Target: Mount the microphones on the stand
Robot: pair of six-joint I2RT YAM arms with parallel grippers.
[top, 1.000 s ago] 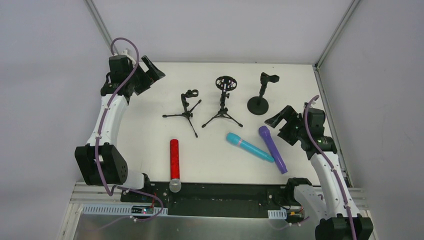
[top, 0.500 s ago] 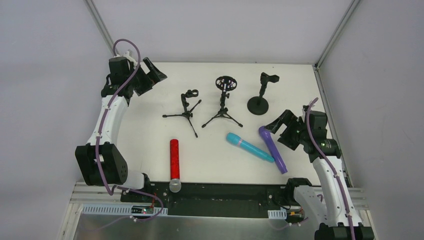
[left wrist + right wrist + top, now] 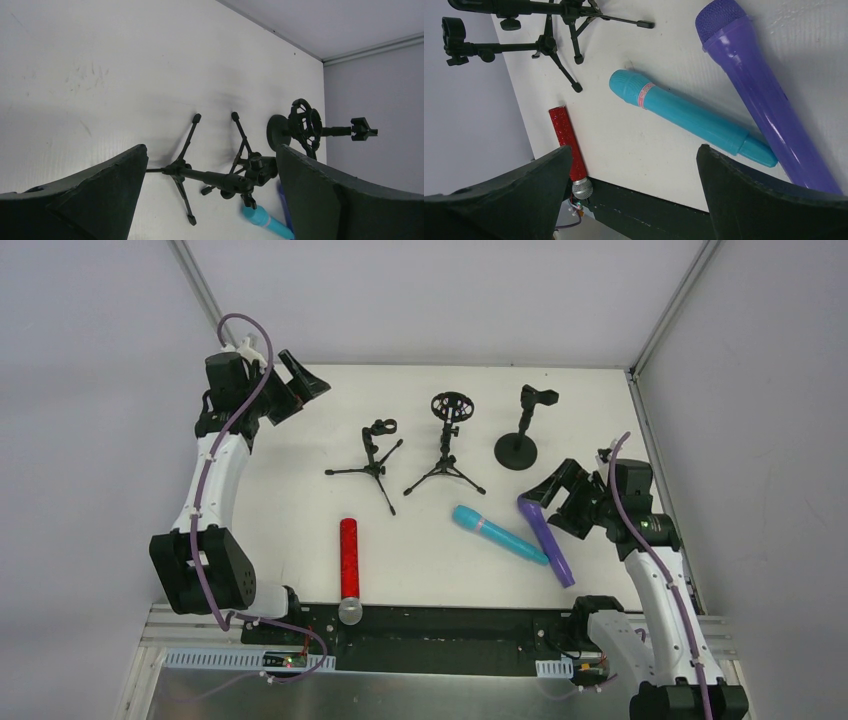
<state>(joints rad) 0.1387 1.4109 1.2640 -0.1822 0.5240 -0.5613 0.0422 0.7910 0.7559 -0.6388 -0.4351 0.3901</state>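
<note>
Three black stands line up across the far half of the tabletop: a tripod stand with a clip on the left, a tripod stand with a ring mount in the middle, and a round-base stand nearest the right edge. None carries a microphone. The two tripods' legs spread toward the middle of the tabletop, and one leg tip sits near the cyan microphone. A black strip runs along the near edge. The only print I find is on the cyan microphone's pink ring, too small for me to read. The red microphone has a glittery body and lies left of centre at the near edge, its silver mesh head over the black strip. The cyan one lies right of centre, head toward the stands, its tail end apparently touching the purple microphone. The purple one is glossy and lies at an angle near the right edge, head pointing to the far side. The left gripper hangs over the far left corner, jaws spread wide, nothing between them. The right gripper sits over the purple microphone's head, jaws also fully apart, gripping nothing.
</note>
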